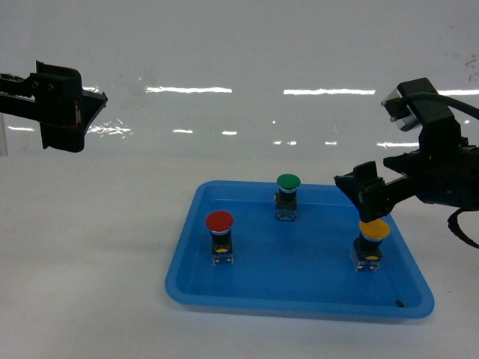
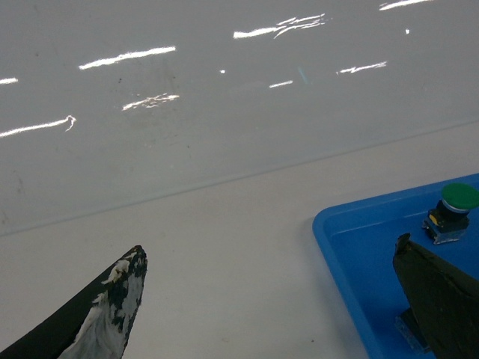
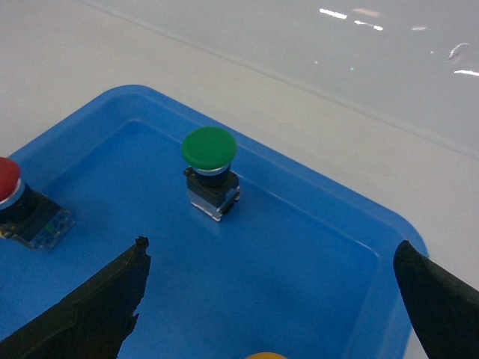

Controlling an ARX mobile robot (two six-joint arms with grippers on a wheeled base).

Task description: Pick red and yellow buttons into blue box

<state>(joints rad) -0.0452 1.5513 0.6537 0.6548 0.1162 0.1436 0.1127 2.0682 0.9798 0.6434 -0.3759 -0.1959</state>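
On the white table [image 1: 82, 284] sits the blue box [image 1: 247, 295], a shallow tray, and all three buttons stand upright inside it. The red button [image 1: 219, 236] is near the tray's left edge, the yellow button [image 1: 371, 243] near the right edge, and a green button [image 1: 287, 196] by the back rim.

The right gripper [image 1: 372, 200] hangs just above the yellow cap with its jaws spread; in the right wrist view the two dark fingers [image 3: 97, 307] stand wide apart and only a sliver of yellow shows between them at the bottom edge. Nothing is pinched. That spread, straight over the cap, suits an approach to grasp; I judge the yellow one about to be gripped.

The left gripper [image 1: 96, 101] is held high beyond the tray's left side, well apart from everything, likely parked out of the other arm's way. Its fingers [image 2: 101, 314] are spread too, with bare table between them.

Both task buttons lie in the box, but the job is not finished.
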